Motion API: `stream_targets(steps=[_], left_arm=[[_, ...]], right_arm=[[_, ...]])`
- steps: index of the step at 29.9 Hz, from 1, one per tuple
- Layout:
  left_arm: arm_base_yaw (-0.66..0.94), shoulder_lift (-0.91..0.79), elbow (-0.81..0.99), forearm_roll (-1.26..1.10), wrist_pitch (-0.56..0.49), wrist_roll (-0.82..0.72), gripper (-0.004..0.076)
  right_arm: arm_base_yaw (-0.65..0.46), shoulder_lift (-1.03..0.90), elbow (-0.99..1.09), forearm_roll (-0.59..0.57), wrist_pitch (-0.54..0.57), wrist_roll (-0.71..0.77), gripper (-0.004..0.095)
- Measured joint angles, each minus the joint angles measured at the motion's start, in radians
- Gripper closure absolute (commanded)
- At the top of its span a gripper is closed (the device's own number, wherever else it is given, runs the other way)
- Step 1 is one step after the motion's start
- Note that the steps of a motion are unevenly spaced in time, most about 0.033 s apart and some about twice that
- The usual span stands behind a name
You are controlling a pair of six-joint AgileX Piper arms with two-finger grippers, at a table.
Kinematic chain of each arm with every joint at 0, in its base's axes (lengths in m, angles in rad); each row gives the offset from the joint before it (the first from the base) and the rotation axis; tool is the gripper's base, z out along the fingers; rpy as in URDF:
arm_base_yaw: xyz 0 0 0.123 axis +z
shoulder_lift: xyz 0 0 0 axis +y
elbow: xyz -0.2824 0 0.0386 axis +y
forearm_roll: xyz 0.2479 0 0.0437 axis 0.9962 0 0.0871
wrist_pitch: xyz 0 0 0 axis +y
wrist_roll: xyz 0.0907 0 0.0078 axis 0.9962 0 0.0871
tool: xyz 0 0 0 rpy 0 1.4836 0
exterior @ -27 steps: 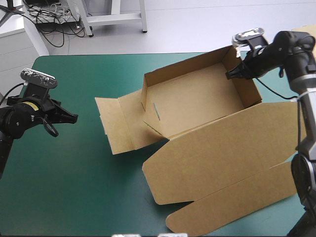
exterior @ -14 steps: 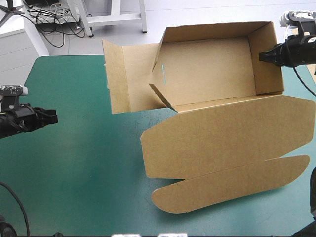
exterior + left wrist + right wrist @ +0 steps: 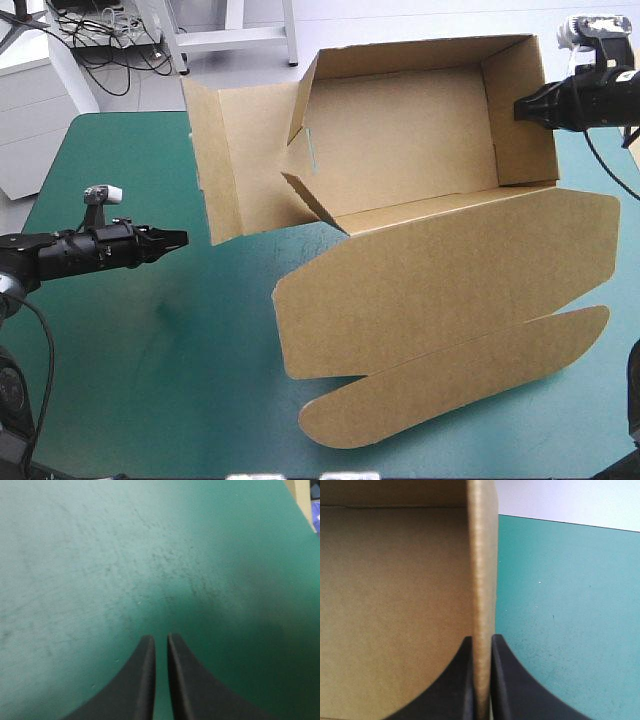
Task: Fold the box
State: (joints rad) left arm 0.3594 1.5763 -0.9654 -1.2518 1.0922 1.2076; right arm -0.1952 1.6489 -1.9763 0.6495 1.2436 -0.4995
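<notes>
The brown box [image 3: 400, 140] is an open tray with walls raised, tilted up off the table at the far side. Its lid [image 3: 440, 290] and rounded tuck flap [image 3: 460, 380] lie flat toward the front. A loose side flap [image 3: 235, 160] hangs at the tray's left end. My right gripper [image 3: 520, 107] is shut on the tray's right wall [image 3: 482, 570], which runs between the right gripper's [image 3: 481, 639] black fingers. My left gripper [image 3: 180, 238] points at the side flap from a short way off. In the left wrist view the left gripper [image 3: 159, 637] is shut over the teal-green cover [image 3: 100, 555], holding nothing.
The lid and tuck flap cover the table's right front, reaching near the front edge. The raised tray overhangs the table's far edge [image 3: 130, 113]. A pale cabinet [image 3: 30, 110] stands beyond the far left corner.
The left gripper has moved right from the table's left edge toward the side flap. The box, held by the right gripper, has shifted slightly left and turned a little.
</notes>
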Motion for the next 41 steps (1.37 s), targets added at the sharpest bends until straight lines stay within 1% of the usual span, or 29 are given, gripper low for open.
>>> stream_targets(steps=[5, 6, 8, 18, 25, 31, 36, 41], left_arm=[[-0.045, 0.011, 0.0, -0.127, 0.072, 0.03, 0.0338], [-0.051, 0.011, 0.0, -0.159, 0.078, 0.034, 0.0308], [-0.059, 0.011, 0.0, -0.203, 0.08, 0.035, 0.0279], [-0.165, -0.051, -0.008, -0.255, 0.085, 0.033, 0.0275], [-0.232, -0.117, -0.094, -0.264, 0.09, -0.018, 0.0272], [-0.302, -0.164, -0.163, -0.264, 0.1, -0.069, 0.0191], [-0.347, -0.191, -0.19, -0.276, 0.106, -0.099, 0.0185], [-0.355, -0.21, -0.201, -0.332, 0.108, -0.103, 0.0185]], right_arm=[[0.05, -0.016, 0.0, -0.02, 0.0, -0.003, 0.0928], [0.053, -0.02, 0.0, -0.019, 0.0, -0.003, 0.0928], [0.055, -0.025, 0.0, -0.017, 0.0, -0.003, 0.0928], [0.055, -0.041, 0.0, -0.018, 0.0, -0.003, 0.0928], [0.055, -0.041, 0.0, -0.018, 0.0, -0.003, 0.0928], [0.055, -0.041, 0.0, -0.021, 0.0, -0.003, 0.0928], [0.055, -0.041, 0.0, -0.028, 0.0, -0.003, 0.0924], [0.059, -0.041, 0.0, -0.029, 0.0, 0.001, 0.0922]])
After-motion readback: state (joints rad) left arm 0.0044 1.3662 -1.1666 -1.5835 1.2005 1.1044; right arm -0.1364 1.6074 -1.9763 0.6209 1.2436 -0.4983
